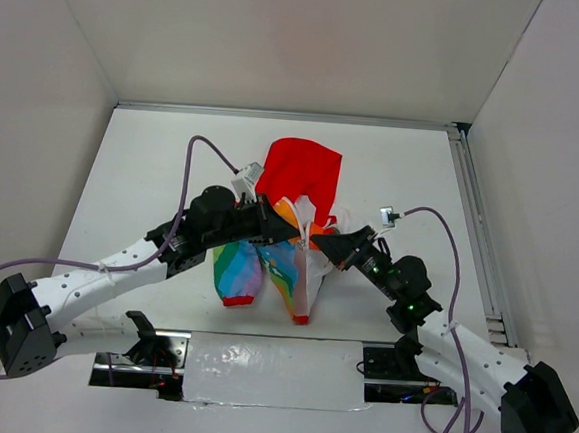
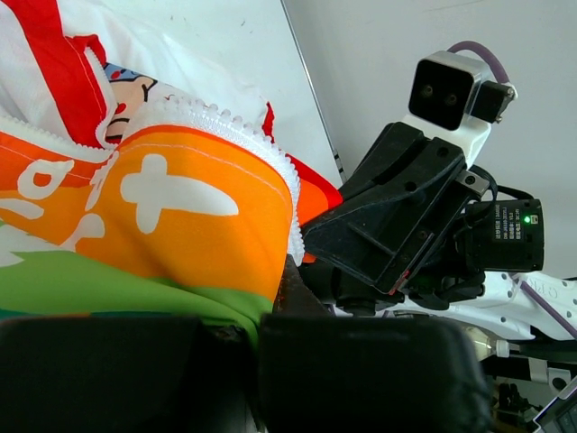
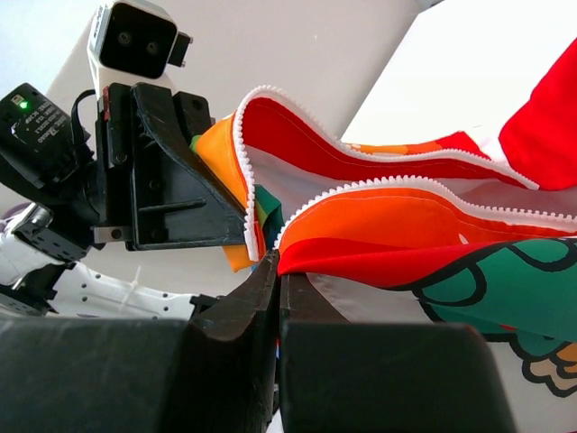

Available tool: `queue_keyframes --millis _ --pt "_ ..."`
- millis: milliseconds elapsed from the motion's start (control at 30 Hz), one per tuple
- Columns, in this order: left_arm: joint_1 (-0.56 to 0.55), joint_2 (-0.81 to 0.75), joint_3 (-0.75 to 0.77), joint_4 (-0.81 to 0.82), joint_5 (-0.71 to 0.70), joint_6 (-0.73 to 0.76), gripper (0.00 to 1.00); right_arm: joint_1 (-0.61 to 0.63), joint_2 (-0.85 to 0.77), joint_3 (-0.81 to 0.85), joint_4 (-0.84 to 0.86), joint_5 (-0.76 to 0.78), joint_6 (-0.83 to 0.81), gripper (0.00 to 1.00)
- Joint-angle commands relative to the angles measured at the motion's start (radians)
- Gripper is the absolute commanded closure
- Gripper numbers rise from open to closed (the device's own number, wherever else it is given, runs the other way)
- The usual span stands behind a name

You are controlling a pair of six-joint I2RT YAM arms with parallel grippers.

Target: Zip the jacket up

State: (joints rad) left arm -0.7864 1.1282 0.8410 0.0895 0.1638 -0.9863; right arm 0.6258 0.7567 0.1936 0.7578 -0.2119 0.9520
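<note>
The jacket [image 1: 284, 266] lies bunched in the middle of the table, its red hood [image 1: 305, 173] at the far end and the rainbow front panels toward me. The front is open: in the right wrist view two rows of white zipper teeth [image 3: 379, 185] run apart. My left gripper [image 1: 290, 233] is shut on the orange-and-green front panel [image 2: 180, 225] beside its zipper edge. From the right, my right gripper [image 1: 318, 242] is shut on the red-and-orange edge [image 3: 379, 244] of the other panel. The two grippers stand nearly tip to tip. No zipper slider shows.
White walls close in the table [image 1: 143, 165] on three sides. A metal rail [image 1: 475, 221] runs along the right edge. A shiny taped plate [image 1: 267, 370] lies between the arm bases at the near edge. Purple cables [image 1: 199, 154] loop above both arms.
</note>
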Motion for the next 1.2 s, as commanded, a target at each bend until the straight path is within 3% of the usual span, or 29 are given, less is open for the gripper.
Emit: queue_keyframes --millis 0,400,1167 --pt "-0.01 -0.002 0.004 0.069 0.01 -0.012 1.0 0.014 0.0 0.015 0.078 0.009 -0.015 1.0" --pt "-0.013 -0.039 -0.016 0.047 -0.049 -0.006 1.0 0.018 -0.069 0.003 0.032 0.046 -0.024 1.0" --pt "-0.031 -0.007 0.004 0.061 -0.03 0.005 1.0 0.02 -0.037 0.032 0.029 0.016 -0.027 1.0"
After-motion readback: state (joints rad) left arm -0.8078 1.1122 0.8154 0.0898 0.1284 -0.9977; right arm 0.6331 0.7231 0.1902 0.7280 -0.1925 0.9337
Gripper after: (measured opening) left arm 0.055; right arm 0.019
